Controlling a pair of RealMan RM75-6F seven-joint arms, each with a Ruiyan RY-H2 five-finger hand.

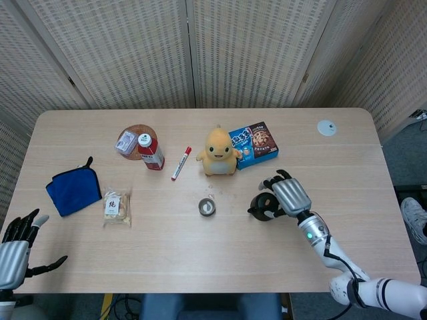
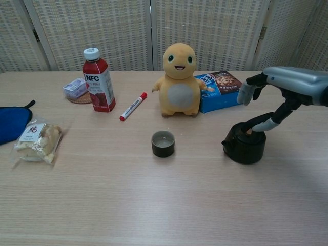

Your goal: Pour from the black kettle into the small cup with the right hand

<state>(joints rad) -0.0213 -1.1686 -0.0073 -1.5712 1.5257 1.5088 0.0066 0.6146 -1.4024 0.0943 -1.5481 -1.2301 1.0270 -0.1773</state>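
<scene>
Kettle (image 2: 244, 145) right of cup (image 2: 163, 143)

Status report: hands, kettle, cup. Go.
Right robot hand open above black kettle, one fingertip at its lid. Left robot hand open, idle. Kettle upright on table; small cup unobstructed.

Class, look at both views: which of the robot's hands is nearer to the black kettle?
Right. The right hand is open just above the kettle, one finger reaching its top; the left hand hangs off the table's near left corner.
</scene>
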